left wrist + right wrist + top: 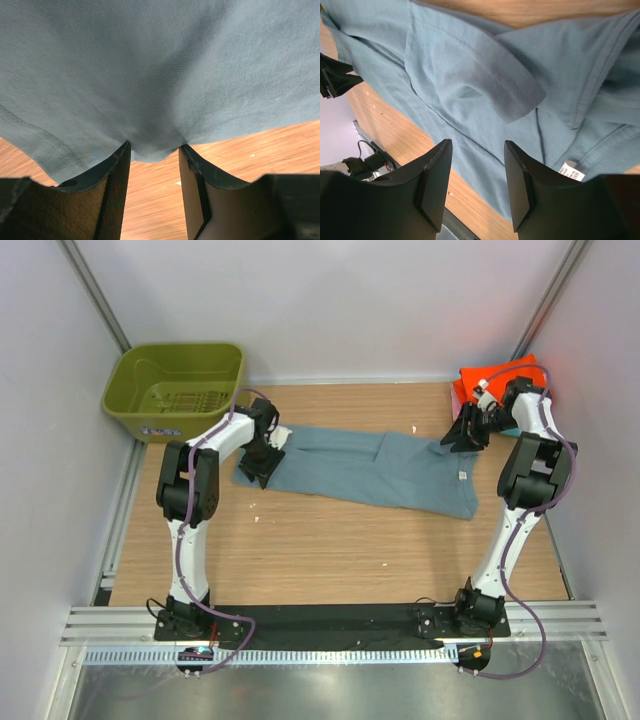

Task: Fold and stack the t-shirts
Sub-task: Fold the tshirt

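Shirt: a dusty blue-grey T-shirt (370, 470) of soft, matte knit, spread as a long band across the middle of the table (320, 560). It runs from the left arm to the right arm.
Shirt surface: mostly smooth, with shallow creases. One layer overlaps another near the middle, leaving a step in the cloth.
Shirt, left end: in the left wrist view the cloth (160, 65) fills the upper part. A stitched hem runs along its lower left edge, and bare wood shows below.
Shirt, right end: in the right wrist view the cloth (460, 75) lies in several folds. A sleeve (510, 95) with a double-stitched hem is turned over on top.
Label: a small white tag (570, 171) on the cloth beside the right finger.
Left gripper (154, 147): jaws spread, tips at the shirt's edge. The cloth dips a little between them and wood shows in the gap, with nothing pinched.
Right gripper (478, 145): jaws spread above the shirt's right end, holding nothing.
Orange shirt (468, 388): bright orange, folded, at the far right corner behind the right arm.
Basket (130, 375): olive-green plastic, at the far left corner, apart from the shirt.
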{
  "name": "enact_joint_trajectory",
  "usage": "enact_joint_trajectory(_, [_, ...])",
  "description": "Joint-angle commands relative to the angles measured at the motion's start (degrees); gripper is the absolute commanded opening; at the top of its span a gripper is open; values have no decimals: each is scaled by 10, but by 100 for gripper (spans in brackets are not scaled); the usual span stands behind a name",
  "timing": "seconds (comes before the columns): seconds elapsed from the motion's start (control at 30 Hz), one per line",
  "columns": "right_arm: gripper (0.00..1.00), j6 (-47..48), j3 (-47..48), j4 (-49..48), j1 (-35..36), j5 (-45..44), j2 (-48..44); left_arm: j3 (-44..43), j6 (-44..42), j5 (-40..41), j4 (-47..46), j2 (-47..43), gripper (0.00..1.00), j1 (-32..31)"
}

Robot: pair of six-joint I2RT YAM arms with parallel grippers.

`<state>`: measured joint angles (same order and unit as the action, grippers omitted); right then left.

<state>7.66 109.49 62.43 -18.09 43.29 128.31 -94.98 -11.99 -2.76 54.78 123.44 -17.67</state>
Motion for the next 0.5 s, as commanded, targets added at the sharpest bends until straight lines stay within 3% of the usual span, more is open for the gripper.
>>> enact_joint_trajectory(0.0, [52,-10,34,-12,-7,-4,7,3,2,-32,-6,30,44,-3])
enact_joint_trajectory(0.47, [53,-8,13,-14,-6,-10,22,7,3,-26,-8,32,44,-7])
